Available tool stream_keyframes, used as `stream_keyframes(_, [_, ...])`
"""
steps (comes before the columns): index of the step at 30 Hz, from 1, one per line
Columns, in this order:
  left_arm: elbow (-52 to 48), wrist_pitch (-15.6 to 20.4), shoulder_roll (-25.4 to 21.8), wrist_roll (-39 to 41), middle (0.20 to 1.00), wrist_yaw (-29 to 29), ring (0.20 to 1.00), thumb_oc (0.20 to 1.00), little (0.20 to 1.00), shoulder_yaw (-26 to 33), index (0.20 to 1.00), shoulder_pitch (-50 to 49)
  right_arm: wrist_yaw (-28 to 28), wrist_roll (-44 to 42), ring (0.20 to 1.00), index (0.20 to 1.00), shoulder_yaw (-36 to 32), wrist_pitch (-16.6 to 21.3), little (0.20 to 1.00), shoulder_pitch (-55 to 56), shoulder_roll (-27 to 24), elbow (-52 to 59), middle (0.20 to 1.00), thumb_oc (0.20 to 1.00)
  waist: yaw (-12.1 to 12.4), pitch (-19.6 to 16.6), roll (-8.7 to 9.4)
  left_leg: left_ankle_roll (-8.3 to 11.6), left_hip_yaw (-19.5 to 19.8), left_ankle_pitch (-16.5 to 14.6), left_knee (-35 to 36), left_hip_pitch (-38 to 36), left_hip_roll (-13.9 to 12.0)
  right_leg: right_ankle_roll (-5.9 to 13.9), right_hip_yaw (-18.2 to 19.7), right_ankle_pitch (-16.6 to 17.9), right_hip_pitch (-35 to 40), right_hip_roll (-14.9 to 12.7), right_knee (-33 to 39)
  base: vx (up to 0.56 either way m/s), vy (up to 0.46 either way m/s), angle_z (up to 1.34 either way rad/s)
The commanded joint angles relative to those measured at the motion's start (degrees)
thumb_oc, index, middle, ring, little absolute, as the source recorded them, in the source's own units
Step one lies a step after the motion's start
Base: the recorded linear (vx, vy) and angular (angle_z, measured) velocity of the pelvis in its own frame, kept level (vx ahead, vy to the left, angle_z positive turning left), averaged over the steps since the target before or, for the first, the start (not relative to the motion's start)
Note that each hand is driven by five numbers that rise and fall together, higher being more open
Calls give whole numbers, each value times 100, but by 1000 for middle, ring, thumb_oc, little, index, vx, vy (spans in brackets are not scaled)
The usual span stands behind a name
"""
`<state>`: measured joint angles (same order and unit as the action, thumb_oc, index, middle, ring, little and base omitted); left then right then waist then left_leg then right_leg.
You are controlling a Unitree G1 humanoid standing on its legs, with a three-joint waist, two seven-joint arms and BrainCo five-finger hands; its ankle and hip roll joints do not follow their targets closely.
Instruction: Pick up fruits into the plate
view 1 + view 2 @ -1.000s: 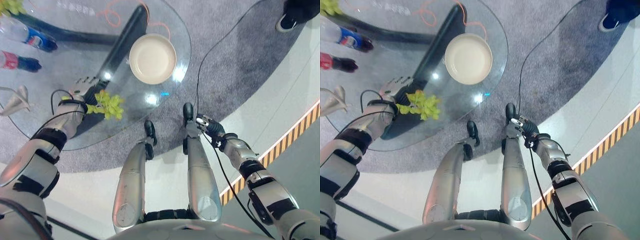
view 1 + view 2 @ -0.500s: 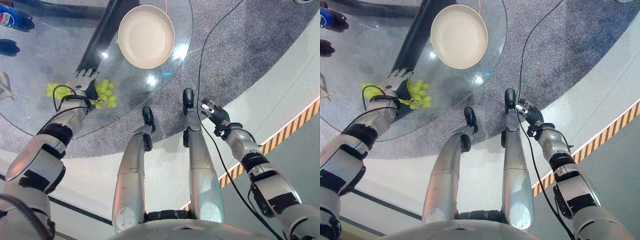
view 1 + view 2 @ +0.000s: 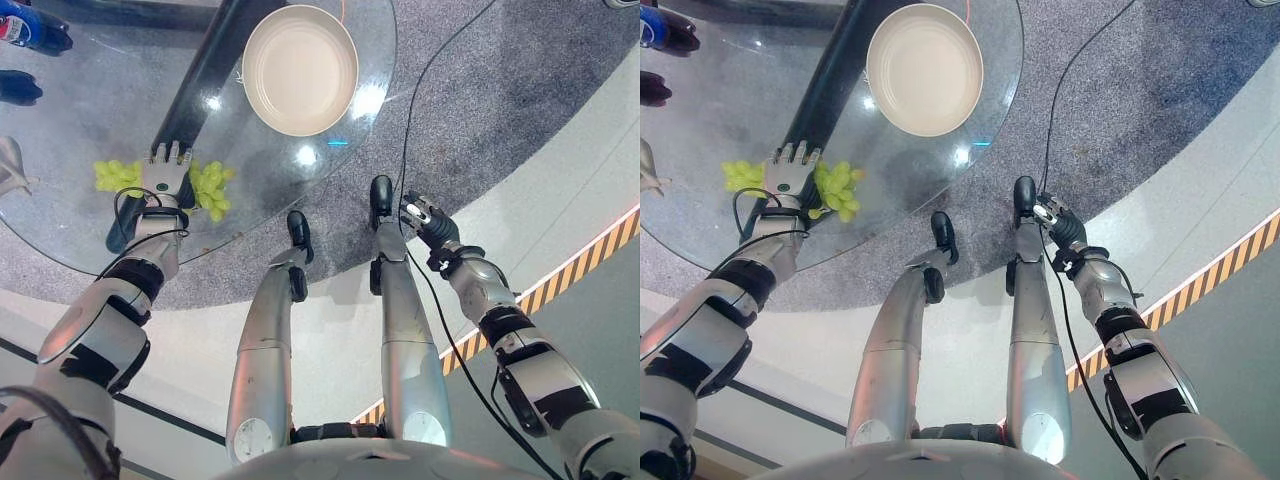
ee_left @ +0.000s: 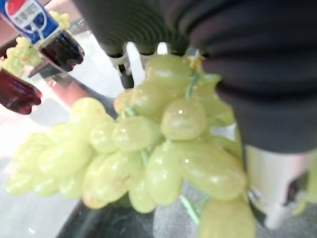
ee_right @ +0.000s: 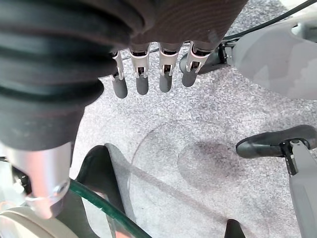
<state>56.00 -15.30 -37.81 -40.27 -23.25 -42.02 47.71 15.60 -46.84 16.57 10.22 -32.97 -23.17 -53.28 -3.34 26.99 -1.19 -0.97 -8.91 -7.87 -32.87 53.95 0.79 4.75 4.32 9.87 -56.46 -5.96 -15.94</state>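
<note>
Because the grapes (image 3: 210, 182) sit under my left hand (image 3: 163, 176), its straight fingers cover them; the plate (image 3: 300, 56) waits empty; right hand (image 3: 424, 220) idles, fingers relaxed.

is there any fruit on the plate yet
No, the plate is bare, and the green grapes lie on the glass table under the left hand.

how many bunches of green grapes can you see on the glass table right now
2 that I can make out. One bunch of grapes lies under the left hand, showing on both sides of it; another bunch lies behind the bottles.
</note>
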Motion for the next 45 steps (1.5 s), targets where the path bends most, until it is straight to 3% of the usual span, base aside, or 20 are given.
stream_keyframes(1, [524, 61, 335, -340, 887, 932, 887, 887, 887, -281, 887, -480, 185, -254, 1000, 1000, 20, 229, 1000, 10, 0, 290, 1000, 1000, -55, 281, -205, 99, 390, 603, 1258, -451, 328, -138, -498, -1046, 218, 620, -837, 30, -2, 1])
stream_keyframes(2, [523, -26, 371, -433, 683, 1048, 683, 683, 683, -346, 683, -461, 211, -272, 1000, 1000, 15, 226, 1000, -7, -4, 282, 1000, 1000, -70, 281, -201, 99, 389, 610, 1261, -433, 330, -141, -482, -1038, 204, 636, -823, 34, 7, 0])
stream_keyframes(3, [546, -87, 414, -503, 325, 1117, 325, 325, 325, -416, 325, -437, 252, -352, 1000, 1000, 25, 211, 1000, -37, -9, 266, 1000, 1000, -86, 281, -204, 104, 389, 615, 1261, -412, 334, -142, -459, -1029, 183, 650, -807, 0, 0, 0])
stream_keyframes(4, [561, -99, 420, -524, 200, 1143, 200, 200, 200, -435, 200, -431, 273, -378, 1000, 1000, 25, 201, 1000, -47, -17, 259, 1000, 1000, -91, 281, -204, 105, 387, 618, 1264, -409, 335, -142, -453, -1027, 180, 653, -801, 0, 0, 0])
stream_keyframes(10, [605, -313, 532, -557, 200, 1178, 200, 200, 200, -717, 200, -353, 649, -1243, 1000, 1000, -69, -142, 1000, -47, 66, 153, 1000, 1000, -136, 281, -250, 142, 382, 659, 1361, -430, 338, -140, -388, -1006, 187, 670, -715, 9, 12, 1])
stream_keyframes(20, [29, -500, 471, -439, 200, 1439, 200, 200, 200, -850, 200, -270, 707, -1166, 1000, 1000, -110, -36, 1000, 96, 124, 161, 1000, 1000, -118, 281, -268, 141, 411, 704, 1488, -499, 350, -130, -394, -975, 277, 678, -599, 1, -4, 0])
stream_keyframes(24, [-447, -614, 306, 37, 200, 1406, 200, 200, 200, -790, 200, -300, 700, -1139, 1000, 1000, -79, -60, 1000, 219, 132, 299, 1000, 1000, -89, 281, -263, 146, 449, 749, 1663, -716, 361, -127, -434, -951, 498, 679, -457, 8, -49, 0])
stream_keyframes(26, [-649, -593, 227, 648, 200, 1111, 200, 200, 200, -647, 200, -370, 677, -1098, 1000, 1000, -73, -86, 1000, 315, 151, 396, 1000, 1000, -58, 281, -258, 144, 487, 774, 1786, -904, 355, -120, -467, -944, 678, 657, -361, 19, -66, 1])
stream_keyframes(30, [-817, -184, 148, 1702, 200, 455, 200, 200, 200, -252, 200, -533, 697, -1051, 1000, 1000, -59, -89, 1000, 443, 162, 491, 1000, 1000, -3, 281, -254, 148, 550, 826, 1976, -1206, 334, -105, -527, -935, 951, 617, -236, 17, -50, 4])
stream_keyframes(36, [-650, 1182, 189, 2770, 200, -69, 200, 200, 200, 760, 200, -931, 824, -852, 1000, 1000, -95, -71, 1000, 654, 299, 520, 1000, 1000, 93, 281, -231, 187, 674, 895, 2370, -2140, 290, -67, -678, -938, 1843, 480, 59, 32, -49, 8])
stream_keyframes(39, [-588, 1611, 213, 3040, 200, -91, 200, 200, 200, 1034, 200, -1006, 834, -804, 1000, 1000, -99, -62, 1000, 683, 337, 545, 1000, 1000, 110, 281, -203, 206, 697, 902, 2450, -2462, 275, -65, -731, -928, 2181, 423, 162, 56, -49, 8])
stream_keyframes(40, [-617, 1919, 204, 3208, 200, -56, 200, 200, 200, 1203, 200, -1100, 835, -727, 1000, 1000, -117, -67, 1000, 740, 332, 560, 1000, 1000, 121, 281, -187, 216, 709, 840, 2490, -2798, 256, -53, -776, -987, 2514, 364, 203, 65, -46, 6])
stream_keyframes(45, [-1095, 2556, -4, 3671, 200, 509, 200, 200, 200, 1698, 200, -1399, 909, -462, 1000, 1000, -176, -15, 1000, 987, 210, 802, 1000, 1000, 180, 280, -167, 258, 722, 766, 2620, -3635, 192, -13, -896, -1057, 3382, 219, 336, 102, -43, 13])
